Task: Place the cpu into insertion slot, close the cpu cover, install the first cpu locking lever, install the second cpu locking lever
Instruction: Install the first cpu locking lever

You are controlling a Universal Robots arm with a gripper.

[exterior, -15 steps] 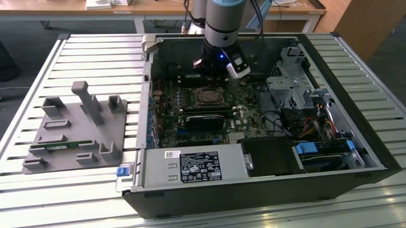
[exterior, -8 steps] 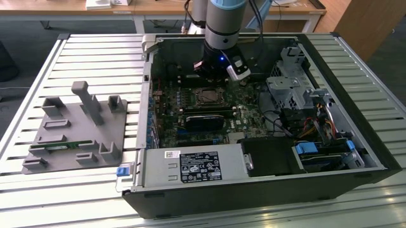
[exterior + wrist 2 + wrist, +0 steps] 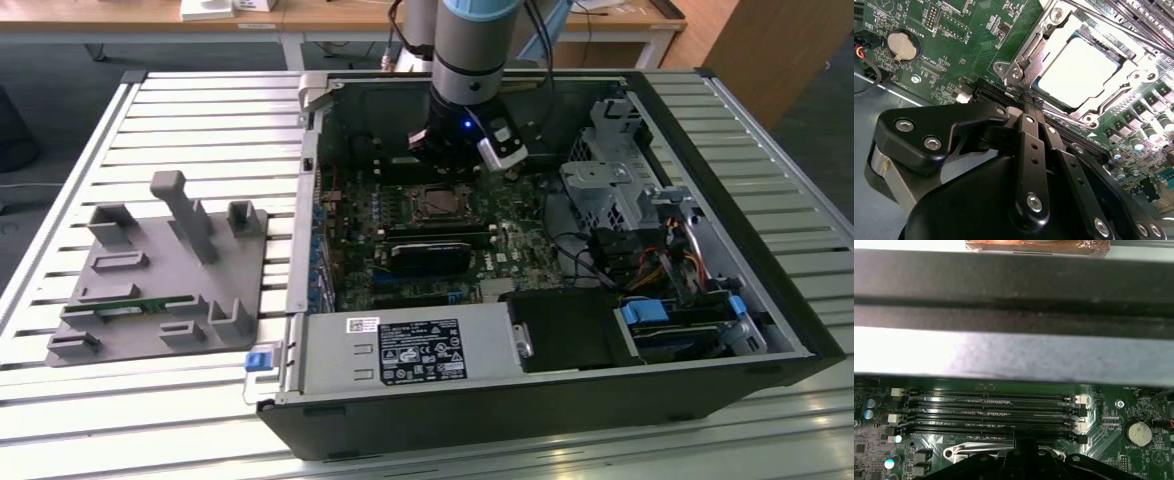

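Observation:
The cpu (image 3: pixel 1081 70) lies flat in the insertion slot (image 3: pixel 1089 119), its silvery top showing through the window of the cpu cover (image 3: pixel 1128 76), which lies down over it. In the exterior view the same socket (image 3: pixel 434 203) sits mid-board, directly under my gripper (image 3: pixel 445 172). My gripper (image 3: pixel 1029 100) is shut, its black fingers (image 3: pixel 1030 145) pressed together. The tips rest at the socket's corner beside a silver lever end (image 3: pixel 1013 90). Nothing is pinched between them.
The open black computer case (image 3: pixel 747 330) lies on a slatted table (image 3: pixel 200 110). Long memory slots (image 3: pixel 989 412) and a coin battery (image 3: pixel 1136 430) flank the socket. A black graphics card (image 3: pixel 427 255) sits in front of it. A grey fixture (image 3: pixel 160 280) stands at the exterior view's left.

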